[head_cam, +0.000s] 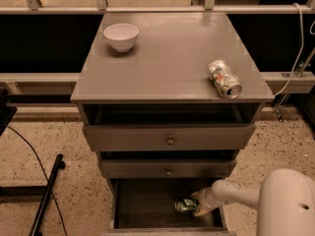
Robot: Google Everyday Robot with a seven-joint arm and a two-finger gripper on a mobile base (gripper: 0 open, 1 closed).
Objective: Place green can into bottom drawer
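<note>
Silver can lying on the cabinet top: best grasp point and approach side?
Grip the silver can across its mid-body, coming from above: it lies on its side, axis diagonal, one end toward the front right, so the curved flanks are free. The gripper is down in the bottom drawer, at the green can.

Grey cabinet top [172, 68]: a white bowl [121, 36] sits upright at the back left, and a silver-white can [224, 78] lies on its side near the right edge. Down on the bottom drawer [142, 203] floor lies the green can [186, 205], with the gripper [199, 204] just beside it.
</note>
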